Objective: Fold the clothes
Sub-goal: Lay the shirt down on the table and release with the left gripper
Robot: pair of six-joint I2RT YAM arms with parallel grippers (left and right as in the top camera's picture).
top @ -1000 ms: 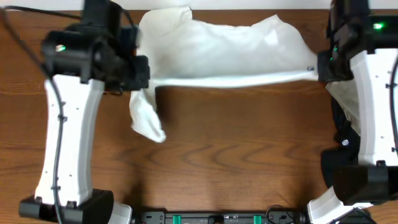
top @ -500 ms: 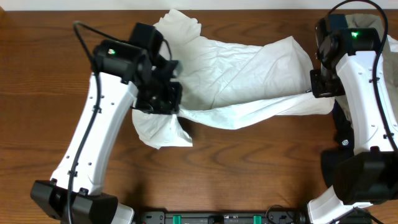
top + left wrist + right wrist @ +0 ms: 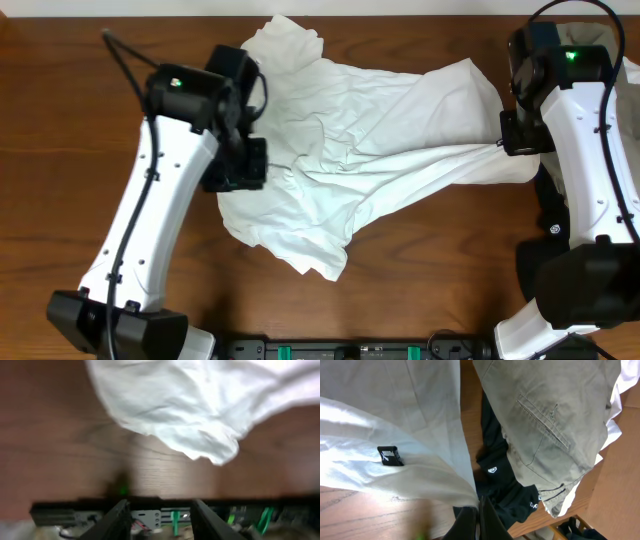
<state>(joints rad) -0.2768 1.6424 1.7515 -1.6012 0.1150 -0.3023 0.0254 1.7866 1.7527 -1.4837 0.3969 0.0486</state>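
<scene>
T-shirt (image 3: 370,150) is light, limp cotton rumpled on the counter (image 3: 420,260): right fingers (image 3: 465,525) clenched on its edge, left fingers (image 3: 112,520) released, so regrip the loose corner just ahead of them.

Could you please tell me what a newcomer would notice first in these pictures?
A crumpled white T-shirt sprawls across the wooden table. The right gripper is shut on its right edge; the left gripper stands open over its left side. A grey-olive garment and a black garment lie far right.
</scene>
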